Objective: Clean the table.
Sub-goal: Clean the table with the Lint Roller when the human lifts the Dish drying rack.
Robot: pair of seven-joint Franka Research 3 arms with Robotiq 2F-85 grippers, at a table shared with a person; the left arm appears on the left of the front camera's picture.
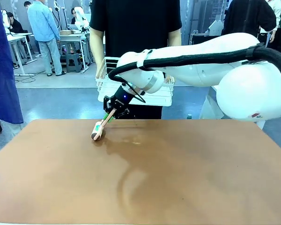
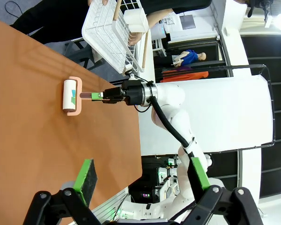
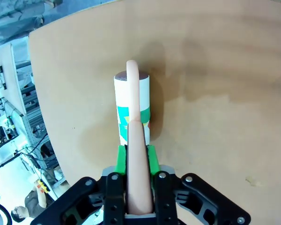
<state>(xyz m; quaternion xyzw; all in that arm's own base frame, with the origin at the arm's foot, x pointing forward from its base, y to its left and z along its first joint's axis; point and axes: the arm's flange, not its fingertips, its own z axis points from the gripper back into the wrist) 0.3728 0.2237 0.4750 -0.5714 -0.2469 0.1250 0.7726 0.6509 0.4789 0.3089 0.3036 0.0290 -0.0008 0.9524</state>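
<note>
Right gripper [image 3: 136, 157]: closed tight on the pink handle [image 3: 139, 187] of a lint roller [image 3: 132, 101]. Both green pads press on the handle, one from each side.
Lint roller: its white drum, with a green and white label, lies on the table [image 1: 178, 178]. The handle goes up at a slant from it to the jaws.
Place in front view: the right gripper [image 1: 113, 108] is a little left of the middle of the frame, and the roller [image 1: 97, 131] is just below it, near the far edge of the table.
Left gripper [image 2: 141, 176]: wide open with nothing between its fingers. It is at the bottom of its own wrist view, above the near part of the table [image 2: 28, 154].
Table: the reddish-brown top covers the lower half of the front view, the left side of the left wrist view and most of the right wrist view.
Right wrist view: shows the grip from close, with the handle exactly between the pads and the pink frame curving over the end of the drum.
Left wrist view: shows the roller [image 2: 70, 95] from the side, with the whole drum flat on the top.
Front view: a person [image 1: 136, 23] in a black shirt stands behind the far edge, with a white wire basket [image 1: 159, 98] in front of the body, partly hidden by the right arm.
Basket in left wrist view: at the upper middle of the frame, beyond the table edge.
</note>
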